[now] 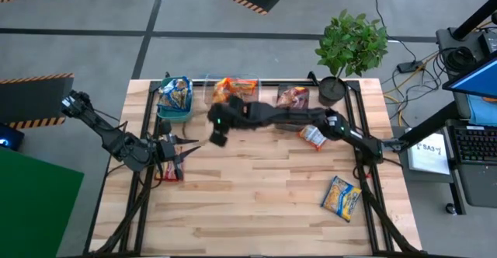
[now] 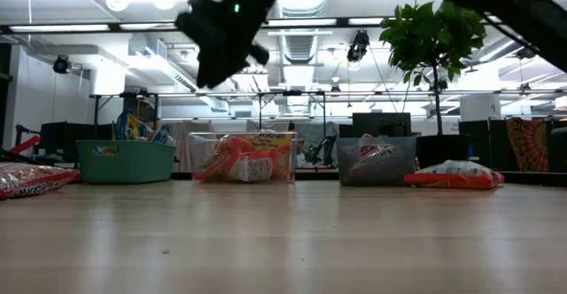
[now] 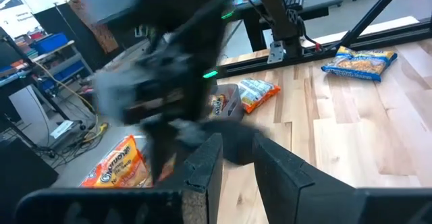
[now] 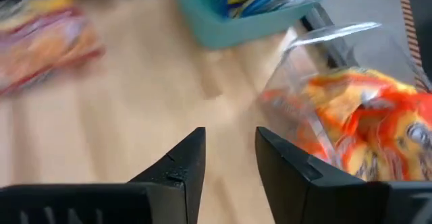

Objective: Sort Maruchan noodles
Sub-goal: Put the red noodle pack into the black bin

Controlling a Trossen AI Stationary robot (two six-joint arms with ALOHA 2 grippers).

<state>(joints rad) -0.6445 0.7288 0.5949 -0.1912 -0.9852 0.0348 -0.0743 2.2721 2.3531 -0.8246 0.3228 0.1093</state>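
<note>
Your right gripper point(image 1: 218, 137), jaws slightly parted and empty, hangs just beside the clear bin point(image 1: 235, 89) of orange packets. Next, reach for the loose red packet point(image 1: 314, 137). Your left gripper point(image 1: 180, 151) waits near the table's left edge, apparently empty.

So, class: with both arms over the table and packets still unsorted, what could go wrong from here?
The right gripper, empty, hangs close to the left gripper; they might collide reaching for the red packet. The blue-and-yellow packet lies far from the teal bin, so the carry is long.
</note>
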